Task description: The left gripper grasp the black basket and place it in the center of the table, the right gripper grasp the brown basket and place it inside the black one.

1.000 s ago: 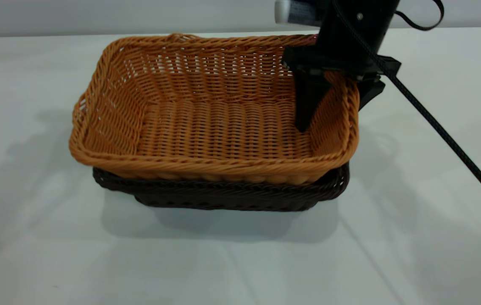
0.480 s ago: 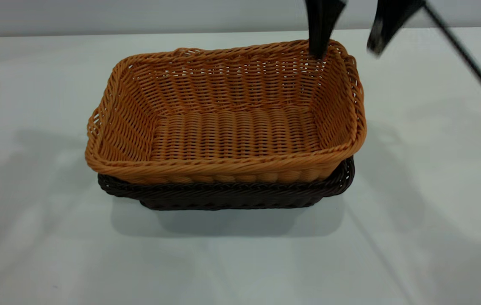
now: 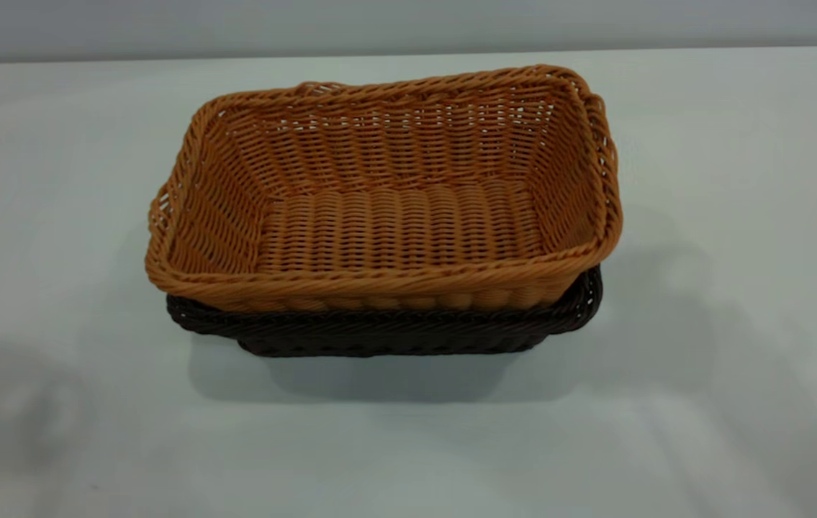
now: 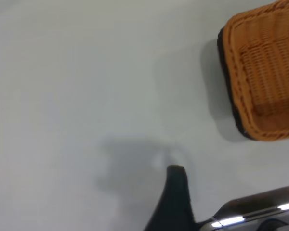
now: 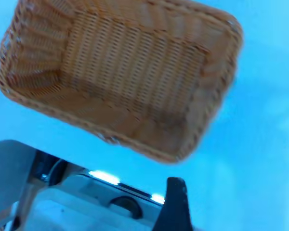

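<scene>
The brown basket (image 3: pixel 394 223) sits nested inside the black basket (image 3: pixel 379 334) near the middle of the table (image 3: pixel 739 324); only the dark rim and lower wall show beneath it. Neither gripper appears in the exterior view. In the left wrist view the left gripper (image 4: pixel 221 192) hangs over bare table well away from the baskets (image 4: pixel 267 77), with one black finger (image 4: pixel 176 197) showing and nothing beside it. In the right wrist view the right gripper (image 5: pixel 209 197) is raised above the brown basket (image 5: pixel 125 77), one finger (image 5: pixel 176 204) in view, holding nothing.
Bare white tabletop surrounds the stacked baskets on every side. Soft shadows of the arms lie on the table at the front left (image 3: pixel 19 410) and at the right (image 3: pixel 667 288). A grey wall runs behind the table's far edge.
The right gripper let go of the brown basket's right rim, rose and left the exterior view. The brown basket dropped askew into the black one.
</scene>
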`<state>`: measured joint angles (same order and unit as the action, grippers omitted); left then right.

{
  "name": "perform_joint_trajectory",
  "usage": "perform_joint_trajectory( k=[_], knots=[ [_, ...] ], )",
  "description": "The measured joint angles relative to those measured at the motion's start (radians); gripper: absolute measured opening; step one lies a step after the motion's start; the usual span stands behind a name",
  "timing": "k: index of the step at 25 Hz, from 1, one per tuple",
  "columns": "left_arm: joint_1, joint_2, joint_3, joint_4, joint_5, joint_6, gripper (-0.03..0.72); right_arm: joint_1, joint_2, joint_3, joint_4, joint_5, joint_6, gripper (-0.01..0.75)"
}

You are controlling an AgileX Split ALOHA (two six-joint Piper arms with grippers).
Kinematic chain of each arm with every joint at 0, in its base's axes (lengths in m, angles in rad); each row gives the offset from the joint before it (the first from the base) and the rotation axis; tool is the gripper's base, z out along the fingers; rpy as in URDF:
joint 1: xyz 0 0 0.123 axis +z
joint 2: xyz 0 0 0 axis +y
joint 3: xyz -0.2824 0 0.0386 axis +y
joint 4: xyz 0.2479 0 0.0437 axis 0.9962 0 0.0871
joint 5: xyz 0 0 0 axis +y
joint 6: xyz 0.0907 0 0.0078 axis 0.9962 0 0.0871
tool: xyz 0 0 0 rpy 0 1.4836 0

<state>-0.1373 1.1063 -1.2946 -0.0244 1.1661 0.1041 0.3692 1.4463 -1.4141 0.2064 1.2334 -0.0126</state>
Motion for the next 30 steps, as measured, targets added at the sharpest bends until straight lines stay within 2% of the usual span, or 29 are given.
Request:
perform_joint_trajectory(
  k=[5,10,16,20,30],
  knots=[
    [0.000,-0.156,0.194,0.011,-0.004,0.000,0.580,0.000,-0.207,0.260,-0.020,0.004,0.013,0.554],
    [0.000,-0.297,0.459,0.011,-0.008,0.002,0.580,0.000,-0.376,0.559,-0.034,0.001,0.022,0.554],
    [-0.001,-0.473,0.699,0.009,-0.036,0.002,0.580,0.000,-0.552,0.848,-0.056,-0.081,0.013,0.554],
    [-0.001,-0.583,0.792,0.008,-0.074,0.000,0.580,0.000,-0.658,0.934,-0.058,-0.137,0.006,0.554],
    [-0.001,-0.762,0.811,0.009,-0.073,-0.015,0.580,0.000,-0.820,0.941,-0.058,-0.139,-0.016,0.552]
  ],
)
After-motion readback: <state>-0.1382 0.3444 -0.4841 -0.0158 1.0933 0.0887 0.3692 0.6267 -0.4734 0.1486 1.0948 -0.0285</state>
